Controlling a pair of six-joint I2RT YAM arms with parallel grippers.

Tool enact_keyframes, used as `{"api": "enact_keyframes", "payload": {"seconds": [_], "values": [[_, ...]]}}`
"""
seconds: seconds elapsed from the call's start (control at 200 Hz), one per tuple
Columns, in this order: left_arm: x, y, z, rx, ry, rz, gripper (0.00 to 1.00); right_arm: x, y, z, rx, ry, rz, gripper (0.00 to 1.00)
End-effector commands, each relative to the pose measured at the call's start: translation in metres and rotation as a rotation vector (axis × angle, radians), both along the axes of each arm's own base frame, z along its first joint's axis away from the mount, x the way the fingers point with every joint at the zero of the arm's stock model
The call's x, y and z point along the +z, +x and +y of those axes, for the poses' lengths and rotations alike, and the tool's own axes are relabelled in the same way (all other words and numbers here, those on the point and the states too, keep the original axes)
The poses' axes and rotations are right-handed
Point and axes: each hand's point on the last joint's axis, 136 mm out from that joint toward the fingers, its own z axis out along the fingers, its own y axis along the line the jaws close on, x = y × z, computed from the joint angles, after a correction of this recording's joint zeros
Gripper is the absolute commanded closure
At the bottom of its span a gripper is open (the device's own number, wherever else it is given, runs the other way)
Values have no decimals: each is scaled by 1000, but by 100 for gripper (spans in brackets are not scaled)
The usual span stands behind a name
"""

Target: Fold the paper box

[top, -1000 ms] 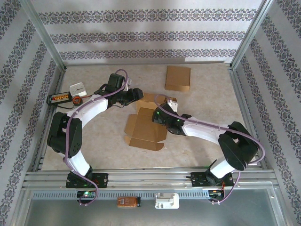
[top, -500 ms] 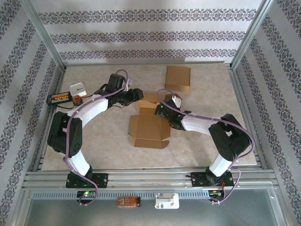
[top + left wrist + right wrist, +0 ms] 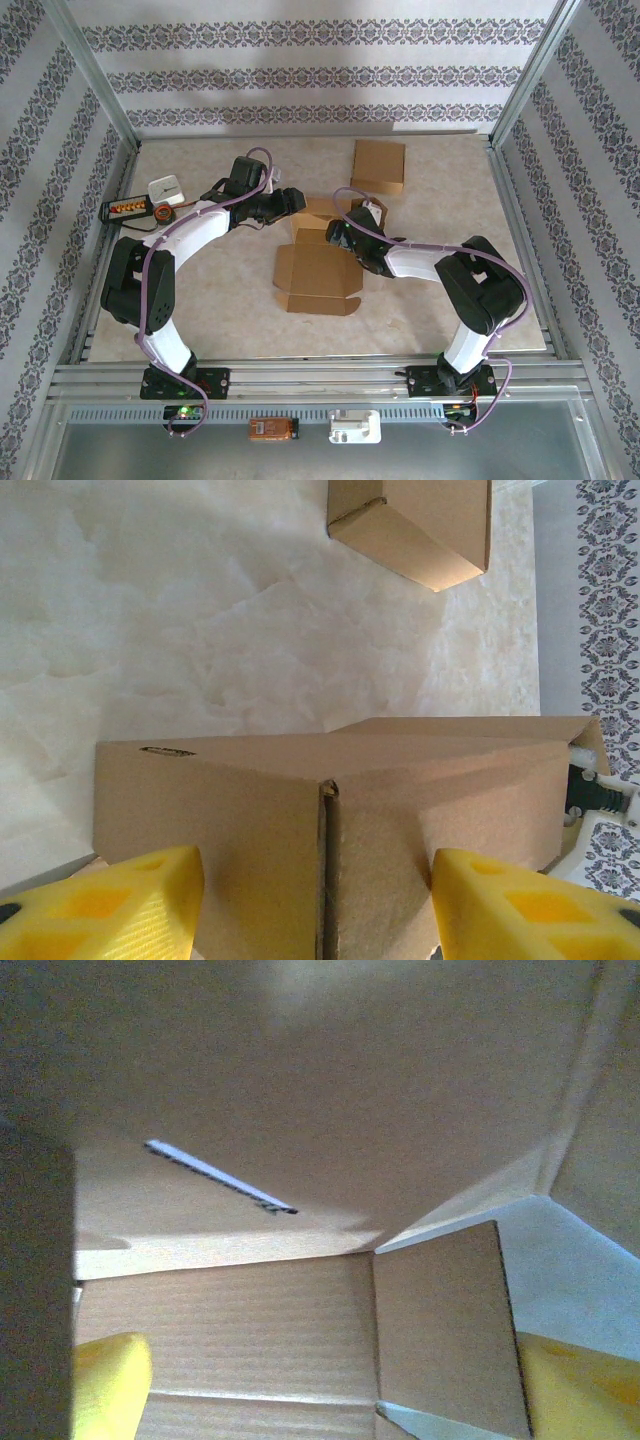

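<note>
Showing two robot arms meeting over a brown paper box (image 3: 315,275) at the middle of a pale counter (image 3: 450,300). The box is part folded. Its near panel and flaps lie flat and open, and its far wall stands raised where the arms meet.

The left arm (image 3: 190,235) reaches in from the left. In its wrist view the yellow pads (image 3: 100,910) stand apart on either side of a folded corner of that wall. I cannot tell whether the left jaws press it or only straddle it.

The right arm (image 3: 430,268) reaches in from the right. Its jaws are released and spread wide, facing the inside of the box, a side flap (image 3: 440,1330) and a thin slot (image 3: 220,1175). A second, closed box (image 3: 378,165) sits well apart at the far side.

The likely trouble is the raised wall springing flat again if the left jaws have no firm hold. The right jaws, pushing from inside, could slide the light box across the counter or crease the flap instead of folding it.
</note>
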Motion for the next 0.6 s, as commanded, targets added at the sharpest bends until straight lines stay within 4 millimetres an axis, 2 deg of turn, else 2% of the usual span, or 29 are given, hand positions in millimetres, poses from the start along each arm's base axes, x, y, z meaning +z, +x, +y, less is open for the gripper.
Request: {"api": "enact_keyframes", "payload": {"seconds": [0.0,0.1,0.235,0.415,0.515,0.595], "values": [[-6,-1,1,-9,18,3,39,10,4,15,68,64,-47,14],[-6,0,1,-8,14,5,39,15,1,29,115,108,-63,16],[-6,0,0,-9,8,7,39,9,-4,42,163,113,-47,17],[-6,0,0,-5,7,6,39,-10,-11,51,185,131,6,18],[-6,0,0,-5,8,6,39,-9,-12,53,199,129,5,18],[-7,0,1,-3,10,9,39,1,-13,50,205,124,-16,18]]}}
